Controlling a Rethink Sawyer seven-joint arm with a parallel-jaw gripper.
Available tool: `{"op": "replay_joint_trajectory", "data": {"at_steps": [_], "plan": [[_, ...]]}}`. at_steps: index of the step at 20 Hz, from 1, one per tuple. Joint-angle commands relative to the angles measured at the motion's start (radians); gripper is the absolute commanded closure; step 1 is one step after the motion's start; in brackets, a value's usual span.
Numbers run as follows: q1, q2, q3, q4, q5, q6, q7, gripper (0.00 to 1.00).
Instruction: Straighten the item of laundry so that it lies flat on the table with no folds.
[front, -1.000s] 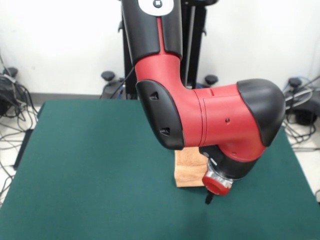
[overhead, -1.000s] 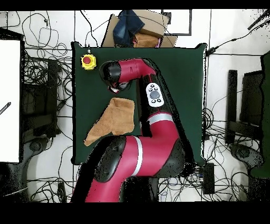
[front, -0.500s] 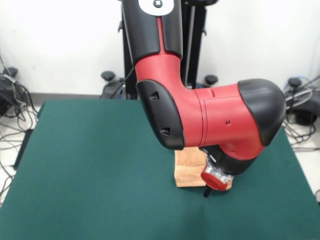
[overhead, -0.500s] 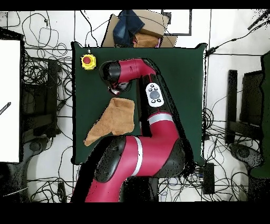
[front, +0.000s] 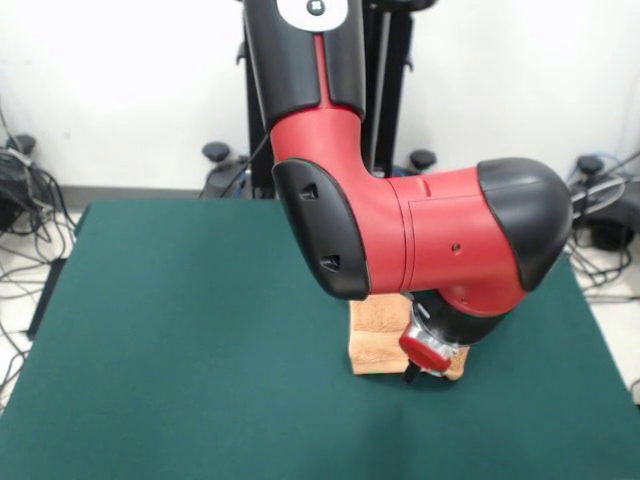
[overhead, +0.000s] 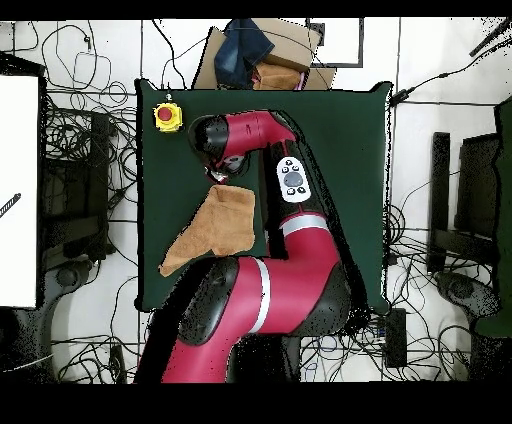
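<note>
Towel edge lies under gripper

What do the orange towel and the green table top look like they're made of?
The towel looks like soft terry cloth: matte, nubby peach-orange, draping in limp folds. The table top looks like felt or a similar matte fabric: flat, even dark green, no shine. Neither is certain by sight alone.

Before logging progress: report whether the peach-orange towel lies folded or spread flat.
Not flat. From overhead the peach-orange terry towel forms an irregular shape on the dark green felt table, narrowing to a drawn-out corner instead of a square. The front view mostly hides it.
</note>
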Motion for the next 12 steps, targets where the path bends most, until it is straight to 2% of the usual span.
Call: {"op": "replay_joint_trajectory", "data": {"at_steps": [1,12], "plan": [[-0.004,0.021,0.022,0.032,-0.053,0.049,-0.219,0.0],[-0.01,0.076,0.03,0.014,-0.069,0.007,-0.243,0.0]]}}
